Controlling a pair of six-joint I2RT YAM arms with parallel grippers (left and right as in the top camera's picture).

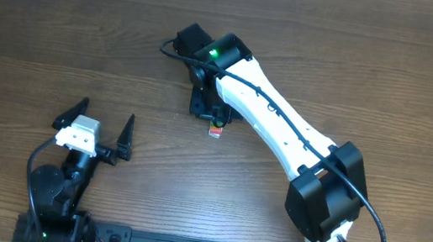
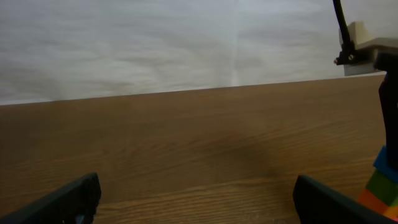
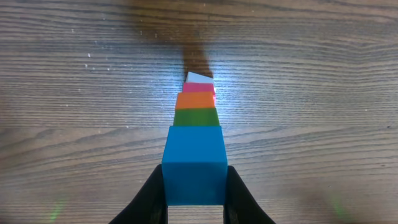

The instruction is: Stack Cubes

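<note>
Wood table (image 1: 395, 61); right tool (image 3: 194, 186) pinching blue cube (image 3: 194, 152) atop stack (image 3: 197, 101); left tool (image 1: 106, 112) spread, apart.

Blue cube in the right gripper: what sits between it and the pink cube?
The green cube atop the orange cube, stacked in line between the blue cube and the pink cube. Shows in the right wrist view.

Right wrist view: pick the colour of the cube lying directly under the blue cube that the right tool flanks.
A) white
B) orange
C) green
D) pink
C: the green cube lies directly under the blue cube, which tops the stack between the fingers of the right tool; orange, pink and white come lower down.
</note>
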